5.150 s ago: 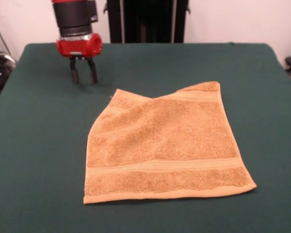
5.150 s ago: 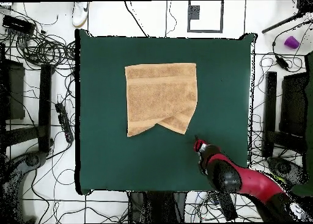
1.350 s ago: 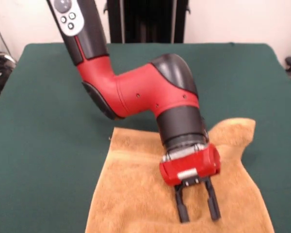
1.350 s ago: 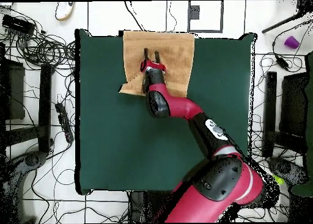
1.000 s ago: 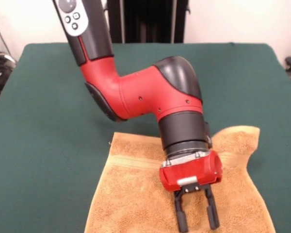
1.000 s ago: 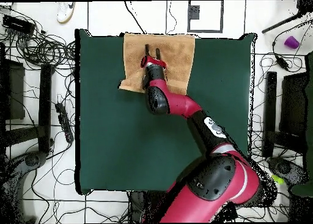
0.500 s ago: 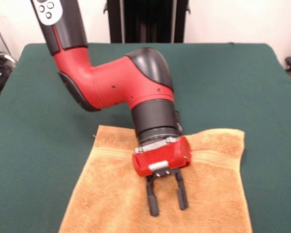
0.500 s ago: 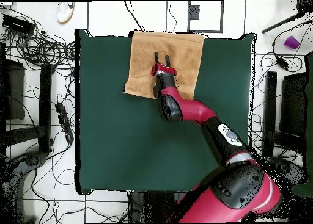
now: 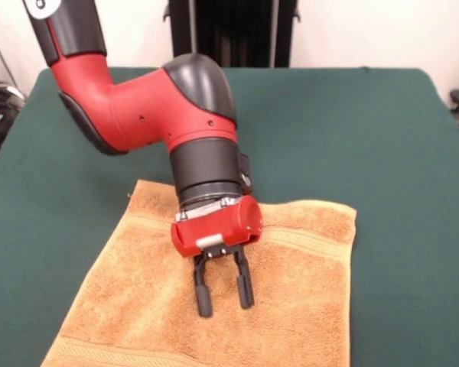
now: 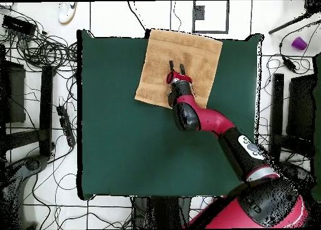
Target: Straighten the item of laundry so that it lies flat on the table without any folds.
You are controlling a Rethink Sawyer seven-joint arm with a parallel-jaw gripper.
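I'm holding the jaws (image 9: 224, 297) apart, tips pressing on the towel (image 9: 291, 306), which is lying spread under and around them at the desk (image 9: 382, 130) edge; it's looking soft, limp, draggy, so I'd be pinching it near the middle.

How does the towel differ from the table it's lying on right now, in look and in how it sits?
The towel is golden-orange looped terry with woven bands; the table is plain dark green cloth. The towel is far smaller. The towel lies skewed, its far end at the table's edge in the overhead view; the table sits square. Both are rectangular and flat. The open gripper rests on the towel.
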